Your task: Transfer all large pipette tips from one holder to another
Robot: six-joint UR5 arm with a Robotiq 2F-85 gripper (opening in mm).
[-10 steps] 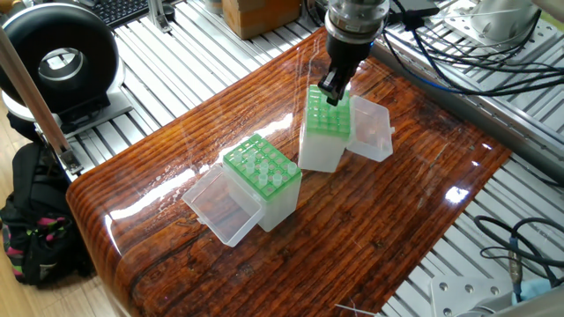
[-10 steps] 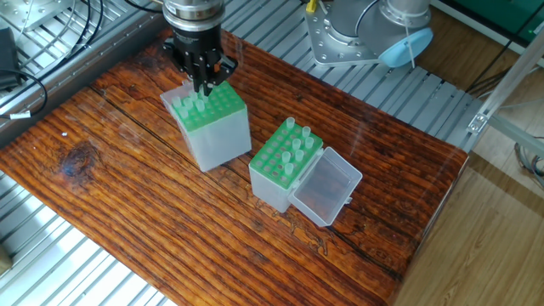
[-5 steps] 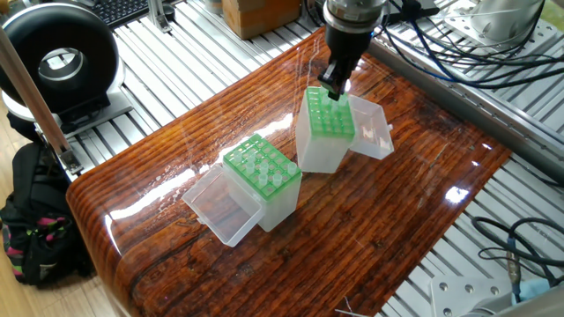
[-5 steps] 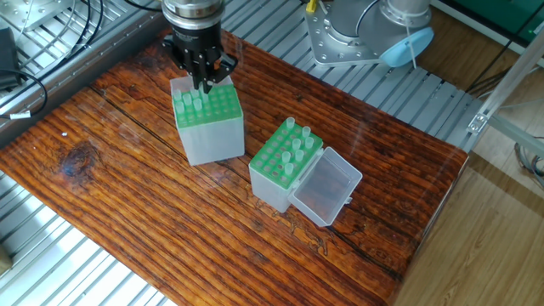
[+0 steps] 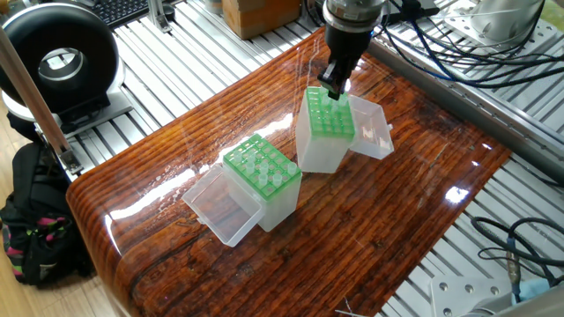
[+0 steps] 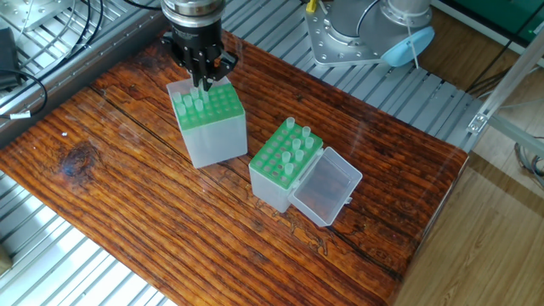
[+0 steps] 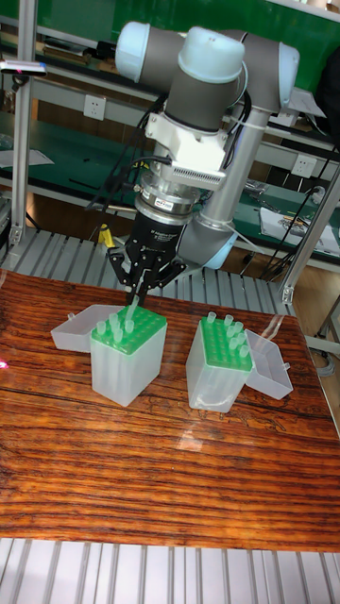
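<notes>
Two green-topped holders stand on the wooden table. The far holder carries several large pipette tips along one edge. The other holder also carries several tips. My gripper hangs straight over the far holder's back corner. Its fingers are pinched shut on the top of a tip that still reaches down into the grid. That tip is mostly hidden by the fingers.
Each holder has a clear hinged lid lying open beside it. Cables and aluminium rails surround the table. A black round device stands beyond the left table edge.
One second ago the far holder stood upright under the gripper. The gripper has since risen slightly.
</notes>
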